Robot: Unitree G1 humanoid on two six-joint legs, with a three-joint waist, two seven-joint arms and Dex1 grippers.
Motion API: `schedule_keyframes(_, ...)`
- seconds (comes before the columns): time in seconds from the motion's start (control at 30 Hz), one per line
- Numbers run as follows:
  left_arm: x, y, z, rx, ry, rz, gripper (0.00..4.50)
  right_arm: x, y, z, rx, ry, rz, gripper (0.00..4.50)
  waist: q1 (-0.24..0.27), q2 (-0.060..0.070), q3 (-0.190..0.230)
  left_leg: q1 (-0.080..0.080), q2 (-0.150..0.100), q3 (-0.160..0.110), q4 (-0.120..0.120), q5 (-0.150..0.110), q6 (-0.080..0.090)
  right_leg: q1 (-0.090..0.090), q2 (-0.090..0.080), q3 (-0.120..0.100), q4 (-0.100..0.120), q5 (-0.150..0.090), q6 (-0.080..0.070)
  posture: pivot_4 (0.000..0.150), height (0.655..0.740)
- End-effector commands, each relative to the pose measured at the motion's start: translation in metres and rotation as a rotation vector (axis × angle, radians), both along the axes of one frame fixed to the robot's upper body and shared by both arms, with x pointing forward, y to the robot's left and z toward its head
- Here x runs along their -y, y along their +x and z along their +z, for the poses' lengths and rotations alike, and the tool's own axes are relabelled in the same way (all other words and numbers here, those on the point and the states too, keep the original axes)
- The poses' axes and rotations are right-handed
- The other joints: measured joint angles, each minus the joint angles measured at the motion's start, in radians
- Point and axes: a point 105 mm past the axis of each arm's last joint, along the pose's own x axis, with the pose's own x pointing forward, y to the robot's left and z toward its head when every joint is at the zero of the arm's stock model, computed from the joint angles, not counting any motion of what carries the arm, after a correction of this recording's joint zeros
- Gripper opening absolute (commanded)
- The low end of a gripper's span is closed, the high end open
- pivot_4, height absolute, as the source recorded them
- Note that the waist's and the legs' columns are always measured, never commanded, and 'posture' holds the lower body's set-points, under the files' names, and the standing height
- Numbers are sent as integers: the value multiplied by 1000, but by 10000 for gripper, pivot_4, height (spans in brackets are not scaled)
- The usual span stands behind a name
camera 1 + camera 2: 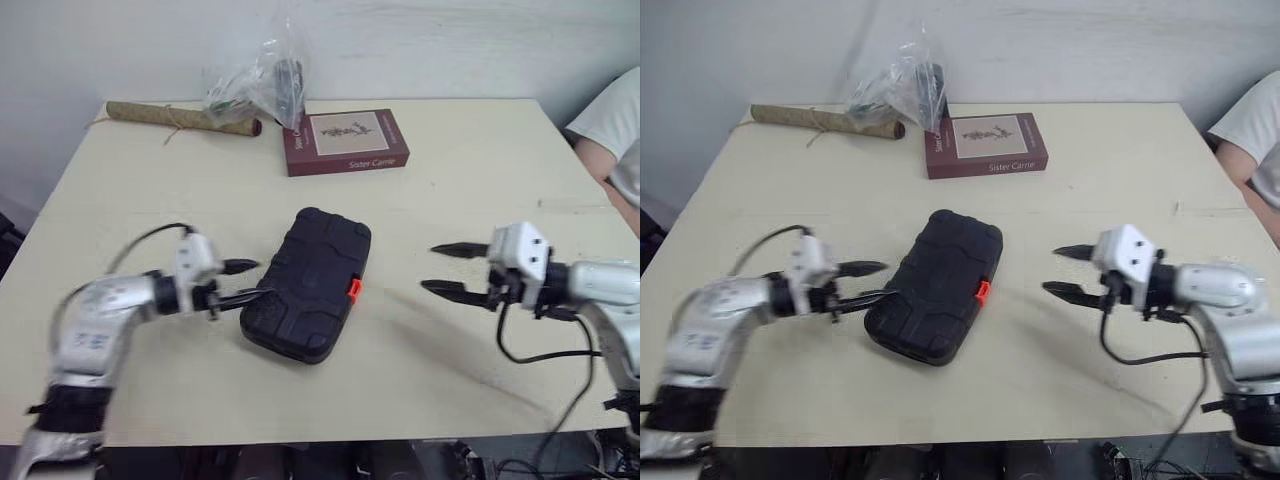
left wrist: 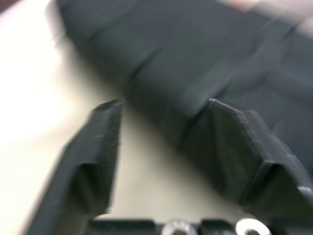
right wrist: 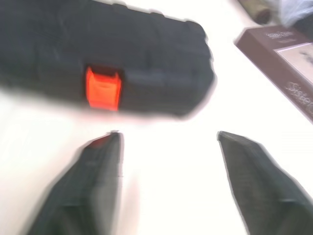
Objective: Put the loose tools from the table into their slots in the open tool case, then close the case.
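Tool case (image 1: 305, 285) lies shut mid-frame — left gripper (image 1: 262, 280), fingers parted, at its left edge; right gripper (image 1: 428, 267), fingers spread, centre right — both empty.

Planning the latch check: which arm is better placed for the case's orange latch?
Right. The orange latch faces the open right gripper; the left gripper sits at the opposite side of the tool case.

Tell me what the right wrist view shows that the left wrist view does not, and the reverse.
Right wrist view, not the left one: a book and the open right gripper. Left wrist view, not the right one: the open left gripper, close to the case. Both: the black case, its orange latch and the table.
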Motion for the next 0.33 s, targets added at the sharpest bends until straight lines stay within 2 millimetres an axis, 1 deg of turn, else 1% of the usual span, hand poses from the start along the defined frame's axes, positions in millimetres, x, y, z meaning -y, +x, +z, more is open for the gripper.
schedule_keyframes(0.03, -52, -10, 14, 75, 66, 248, 44494, 31, 6, 22, 113, -36, -45, 45000, 2, -3, 3, 0, 0, 0, 0, 0, 0, 0, 0, 0, 0, 0, 0, 1500, 7400)
schedule_keyframes(0.07, -66, -15, 13, 80, 100, 310, 44494, 40, 9, 24, 114, -32, -73, 45000, 3, -4, 4, 0, 0, 0, 0, 0, 0, 0, -1, 0, 0, 0, 0, 1500, 7400)
schedule_keyframes(0.1, -74, -19, 14, 90, 97, 348, 44494, 46, 12, 23, 105, -39, -92, 45000, 3, -4, 5, -1, 0, 0, 0, 0, 0, 0, -1, 0, 0, 0, 0, 1500, 7400)
schedule_keyframes(0.17, -83, -25, 14, 97, 85, 404, 44494, 52, 14, 20, 96, -47, -102, 45000, 8, -4, 6, -1, 0, -1, 0, 0, -1, 0, -2, -1, 0, 0, 0, 1500, 7400)
schedule_keyframes(0.27, -83, -28, 14, 127, 84, 430, 44494, 53, 18, 14, 88, -36, -102, 45000, 12, -4, 7, -1, 0, -2, 0, -1, -2, 0, -3, -1, -1, 0, 0, 1500, 7400)
schedule_keyframes(0.33, -79, -29, 16, 156, 72, 429, 44494, 52, 21, 12, 93, -12, -103, 45000, 12, -4, 7, -1, 0, -2, 0, -2, -2, 0, -3, -1, -1, 0, 0, 1500, 7400)
